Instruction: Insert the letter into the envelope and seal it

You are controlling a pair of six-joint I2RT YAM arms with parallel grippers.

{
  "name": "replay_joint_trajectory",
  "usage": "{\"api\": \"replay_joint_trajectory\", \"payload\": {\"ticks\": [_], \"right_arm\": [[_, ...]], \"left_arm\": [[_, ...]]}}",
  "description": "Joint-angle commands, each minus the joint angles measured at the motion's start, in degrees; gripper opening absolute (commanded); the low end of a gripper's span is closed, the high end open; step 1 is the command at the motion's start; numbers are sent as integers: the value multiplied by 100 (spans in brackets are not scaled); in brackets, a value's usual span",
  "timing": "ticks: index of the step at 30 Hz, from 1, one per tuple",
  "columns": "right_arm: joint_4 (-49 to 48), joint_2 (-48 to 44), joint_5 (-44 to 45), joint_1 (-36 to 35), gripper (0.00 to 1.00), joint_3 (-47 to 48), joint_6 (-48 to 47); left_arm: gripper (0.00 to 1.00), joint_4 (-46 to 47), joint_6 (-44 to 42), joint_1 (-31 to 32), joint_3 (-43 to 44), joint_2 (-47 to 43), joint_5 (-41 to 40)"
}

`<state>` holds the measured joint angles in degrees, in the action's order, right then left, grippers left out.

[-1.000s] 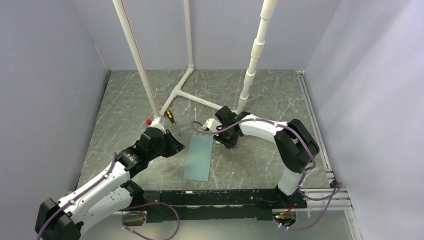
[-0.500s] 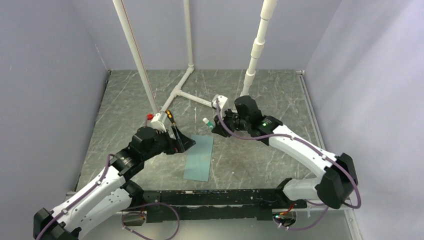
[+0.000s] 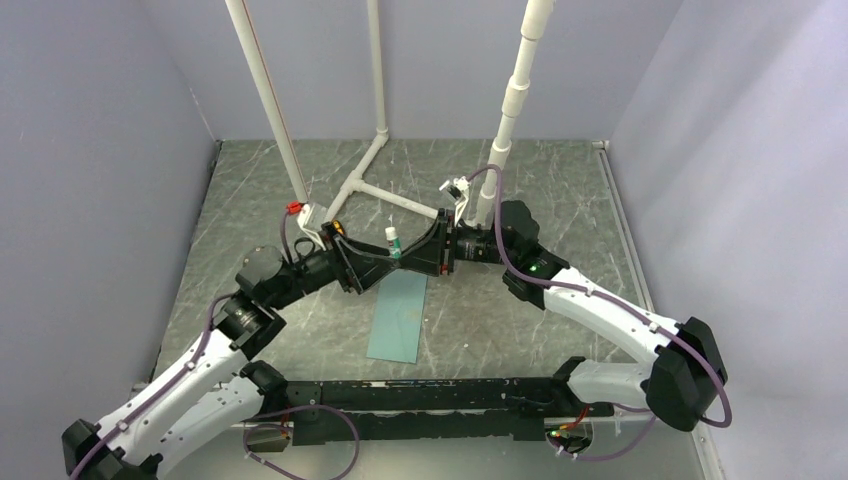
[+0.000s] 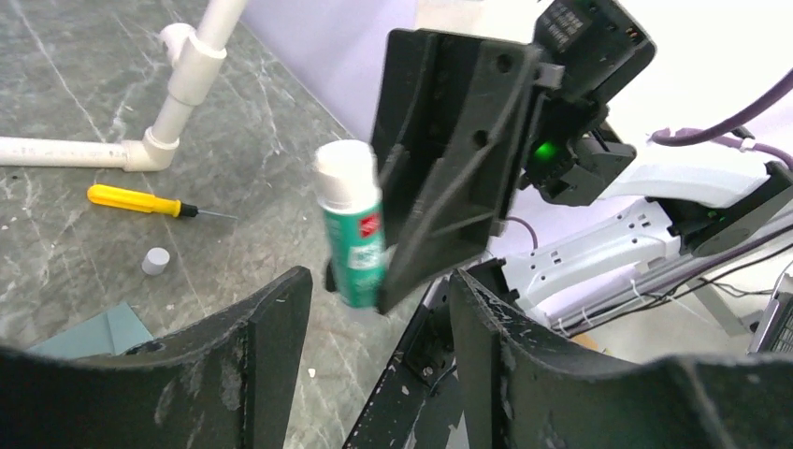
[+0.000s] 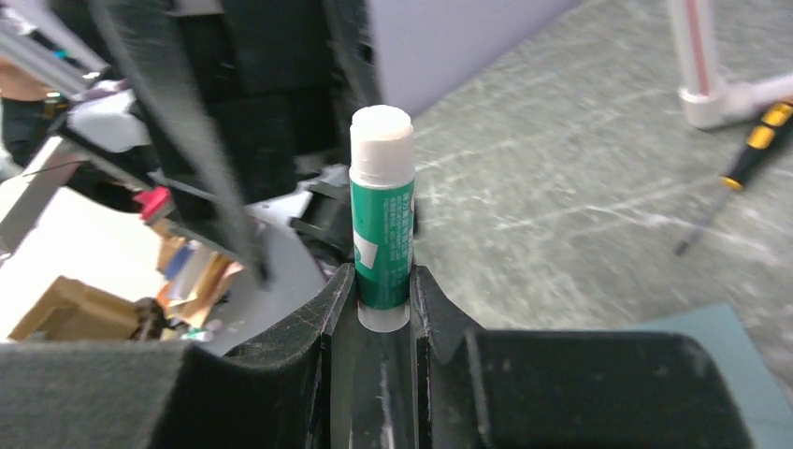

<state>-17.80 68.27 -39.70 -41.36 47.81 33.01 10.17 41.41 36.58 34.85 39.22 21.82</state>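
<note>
My right fingers [image 5: 337, 309] pinch the glue stick [image 5: 382, 220] upright, low on its barrel, leaving the top free. My left fingers [image 4: 271, 337] stand spread just before it, likely to grasp that top. Below, the envelope [image 3: 400, 318] lies flat on the table [image 3: 500, 330]; the letter I cannot see.

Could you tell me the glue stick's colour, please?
The glue stick is green, white-capped; right wrist view.

The envelope [image 3: 398, 318] is pale teal-blue. The glue stick [image 5: 382, 234] is green with a white cap — the table [image 3: 560, 190] dark grey veined white, the screwdriver [image 4: 136, 198] yellow-handled
</note>
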Motion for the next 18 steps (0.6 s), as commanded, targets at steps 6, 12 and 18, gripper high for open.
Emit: {"api": "replay_joint_trajectory", "payload": {"ticks": [6, 12, 18], "right_arm": [[-1179, -220, -721, -154, 0, -15, 682], [-1207, -176, -800, -157, 0, -36, 725], [-1493, -89, -770, -161, 0, -46, 935]], "left_arm": [[49, 1506, 511, 7, 127, 355, 595], [41, 1976, 844, 7, -10, 514, 746], [28, 2084, 946, 7, -12, 678, 969]]}}
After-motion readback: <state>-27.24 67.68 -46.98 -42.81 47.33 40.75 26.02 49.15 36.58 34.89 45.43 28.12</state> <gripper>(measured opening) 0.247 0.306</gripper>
